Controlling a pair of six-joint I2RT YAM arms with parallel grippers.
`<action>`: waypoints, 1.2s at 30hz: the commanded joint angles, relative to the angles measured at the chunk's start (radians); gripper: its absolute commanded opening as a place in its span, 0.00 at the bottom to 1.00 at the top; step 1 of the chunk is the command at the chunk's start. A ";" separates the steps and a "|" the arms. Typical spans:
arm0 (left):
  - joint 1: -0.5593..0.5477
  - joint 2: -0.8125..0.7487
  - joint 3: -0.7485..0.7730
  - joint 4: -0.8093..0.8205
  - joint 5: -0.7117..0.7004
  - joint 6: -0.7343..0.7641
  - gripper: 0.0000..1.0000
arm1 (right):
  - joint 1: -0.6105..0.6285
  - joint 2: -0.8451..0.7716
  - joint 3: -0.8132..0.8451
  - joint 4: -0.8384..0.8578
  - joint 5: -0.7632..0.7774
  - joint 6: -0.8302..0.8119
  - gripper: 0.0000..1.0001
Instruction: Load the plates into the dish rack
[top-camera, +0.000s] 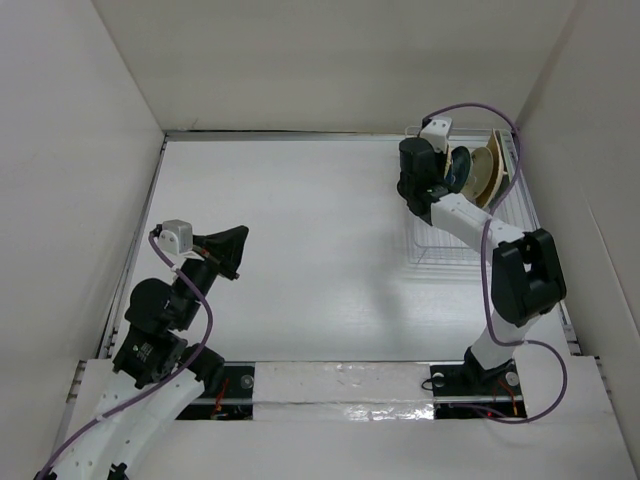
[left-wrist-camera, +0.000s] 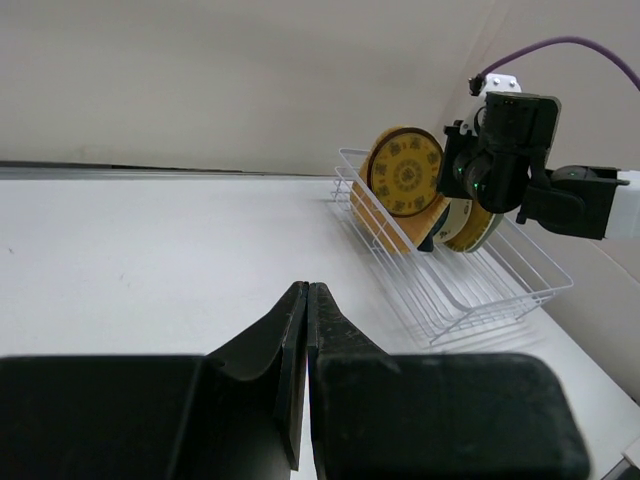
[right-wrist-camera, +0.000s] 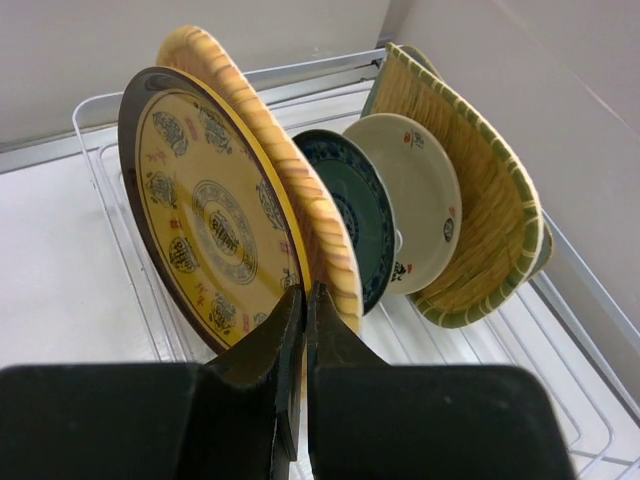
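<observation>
The dish rack is thin white wire, rectangular, sitting at the far right corner of the white surface. All the plates I can see stand on edge in its slots, packed close. Nearest the right tool is the round yellow plate, glossy, with a dark rim and dark medallion patterns. Right behind it leans a tan woven dish with a ribbed, basket-like texture. Then comes a round teal-blue plate with a glazed sheen, a smooth round cream plate with small printed marks, and a second woven dish, rounded-square and edged in green. A sliver of a pale green plate shows behind that one.

The right tool's two black fingers are pressed together, their tips at the yellow plate's lower rim, most likely pinching it. The left tool is pressed together and empty, hanging above the surface well apart from the rack, on the left side.
</observation>
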 joint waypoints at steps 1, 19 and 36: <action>0.005 0.009 0.015 0.033 -0.013 0.008 0.00 | -0.006 0.015 0.071 0.042 0.030 -0.017 0.00; 0.005 0.040 0.018 0.027 -0.023 0.015 0.00 | 0.012 0.148 0.042 0.035 0.073 0.038 0.00; 0.005 0.046 0.018 0.027 -0.020 0.014 0.00 | 0.043 0.141 0.030 0.026 0.113 0.106 0.43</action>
